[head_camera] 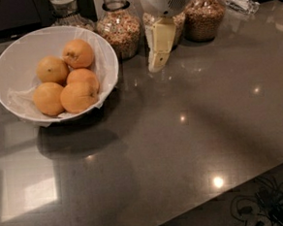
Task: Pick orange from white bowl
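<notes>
The white bowl (8, 66), lined with crinkled white paper, stands at the left of the grey counter and holds several oranges. The orange (78, 53) with a brownish stem scar lies at the back of the pile, against the far rim. My gripper (156, 64) hangs cream-coloured from the white wrist at the top centre. It points down over the counter to the right of the bowl, in front of the jars, and it holds nothing. It is apart from the bowl by about one orange's width.
Glass jars of grains stand along the back: one (121, 25) right beside the bowl, one (203, 14) to the right, one (66, 7) behind the bowl. The counter's front edge runs diagonally at the lower right, with cables (267, 203) on the floor below.
</notes>
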